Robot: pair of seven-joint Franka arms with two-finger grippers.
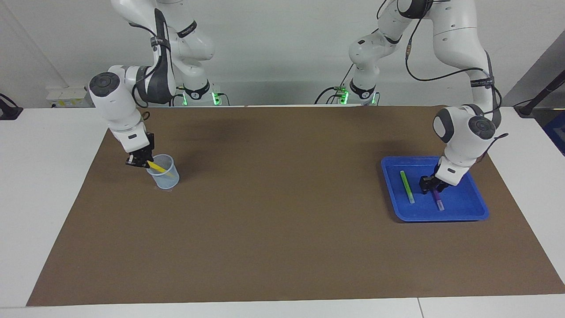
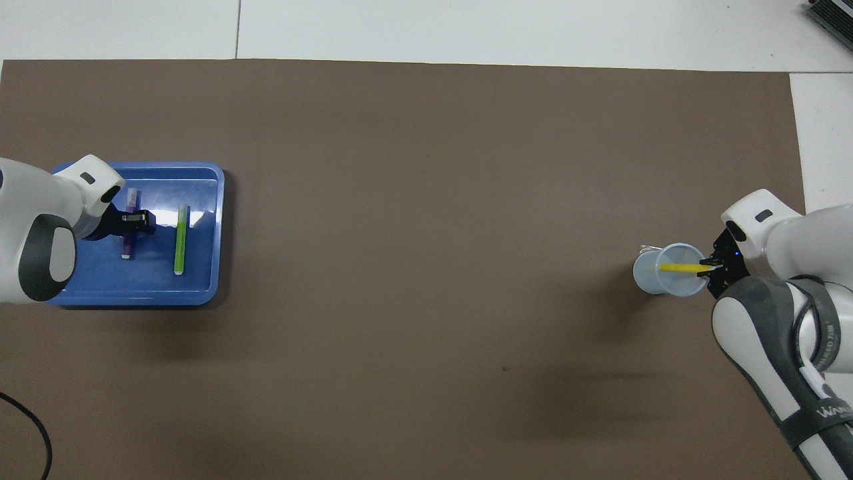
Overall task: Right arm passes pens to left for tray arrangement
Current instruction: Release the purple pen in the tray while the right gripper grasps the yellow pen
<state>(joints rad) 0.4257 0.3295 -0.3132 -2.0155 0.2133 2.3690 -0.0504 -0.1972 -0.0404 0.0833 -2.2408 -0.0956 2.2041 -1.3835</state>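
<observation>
Right tool clamped on the yellow pen in the cup; left tool – parted – over the purple pen in the tray.

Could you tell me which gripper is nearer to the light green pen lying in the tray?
Left. The left gripper is over the purple pen beside the light green pen; the right gripper is at the cup.

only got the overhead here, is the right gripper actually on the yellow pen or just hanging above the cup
Observer: In the facing view the right gripper is down at the rim of the cup, shut on the upper end of the yellow pen.
Operator: pen out of the cup yet
Observer: No, it leans in the cup with its lower end inside.
Operator: and the left one, high or low
Observer: The left gripper is low in the tray, right over the purple pen, which lies flat.
</observation>
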